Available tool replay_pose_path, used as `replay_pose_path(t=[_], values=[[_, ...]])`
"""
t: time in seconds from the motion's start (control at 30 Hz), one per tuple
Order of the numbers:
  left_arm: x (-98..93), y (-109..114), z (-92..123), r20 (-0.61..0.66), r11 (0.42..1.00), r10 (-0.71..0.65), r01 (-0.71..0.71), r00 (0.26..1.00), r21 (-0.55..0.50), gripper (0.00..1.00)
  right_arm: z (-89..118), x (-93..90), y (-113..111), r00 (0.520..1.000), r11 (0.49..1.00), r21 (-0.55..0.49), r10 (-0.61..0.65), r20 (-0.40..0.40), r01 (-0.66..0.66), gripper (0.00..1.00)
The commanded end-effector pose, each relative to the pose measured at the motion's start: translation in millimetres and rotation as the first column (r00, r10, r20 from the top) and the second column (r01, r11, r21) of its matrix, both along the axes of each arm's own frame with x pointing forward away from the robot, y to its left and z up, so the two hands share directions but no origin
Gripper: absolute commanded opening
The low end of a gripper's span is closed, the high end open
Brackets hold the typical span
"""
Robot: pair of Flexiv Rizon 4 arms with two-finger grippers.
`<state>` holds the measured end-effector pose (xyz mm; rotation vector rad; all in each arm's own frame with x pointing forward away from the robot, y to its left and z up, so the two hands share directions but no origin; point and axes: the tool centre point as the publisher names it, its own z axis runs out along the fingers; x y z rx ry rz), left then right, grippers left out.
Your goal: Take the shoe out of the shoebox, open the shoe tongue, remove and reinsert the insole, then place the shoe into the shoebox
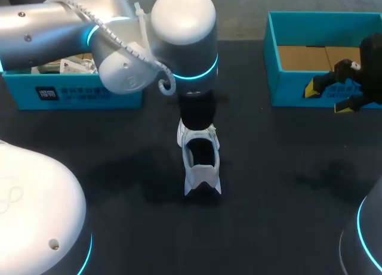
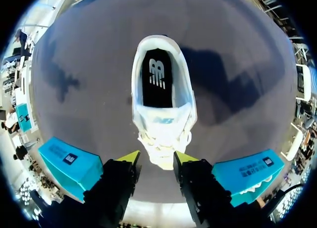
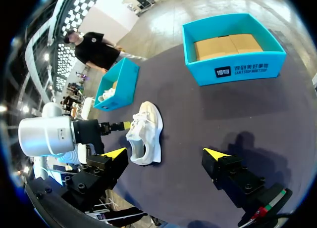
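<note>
To the left of the shoe and well apart from it, a teal shoebox [image 1: 71, 97] stands at the far edge of the dark worktop [image 1: 286, 185], with pale crumpled paper [image 1: 65, 65] inside.

The left arm [image 1: 119, 42] comes in over that box and ends directly above the shoe's front. Its hand [image 2: 156, 158] points straight down, the yellow-tipped fingers parted. The toe end of the shoe lies between the tips, and they do not close on it.

The white sneaker [image 1: 201, 160] sits upright on its sole near the middle of the worktop, outside both boxes. Its toe is under the left hand and its heel points towards the robot. In the left wrist view the tongue and laces [image 2: 162, 134] lie just ahead of the fingertips. Beyond them the opening shows a black insole [image 2: 157, 77] lying flat inside the shoe.

To the right of the shoe, well apart, a second teal shoebox [image 1: 292, 95] stands open, with a bare cardboard floor.

The right hand [image 1: 327, 99] hangs near that box's front wall, well off from the shoe. Its fingers are spread wide and hold nothing.
</note>
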<state>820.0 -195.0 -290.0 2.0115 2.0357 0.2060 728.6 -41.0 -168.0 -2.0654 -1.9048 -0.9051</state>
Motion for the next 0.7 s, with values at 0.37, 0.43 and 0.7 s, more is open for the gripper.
replay_pose_path(t=[0.37,0.43,0.7], values=[[-16.9,6,-25,-0.062,1.0,-0.013,0.013,0.998,0.002,0.4,-1,0.0,1,1.0,1.0,-0.002,-0.002,0.0,0.002,1.0],[-21.7,7,-29,-0.076,1.0,-0.018,0.018,0.997,0.003,0.4,-1,0.0,1,1.0,1.0,-0.002,-0.002,0.0,0.002,1.0],[-31.4,6,-36,-0.107,1.0,-0.021,0.021,0.994,0.0,0.39,-1,0.0,1,1.0,1.0,-0.002,-0.002,0.0,0.002,1.0]])
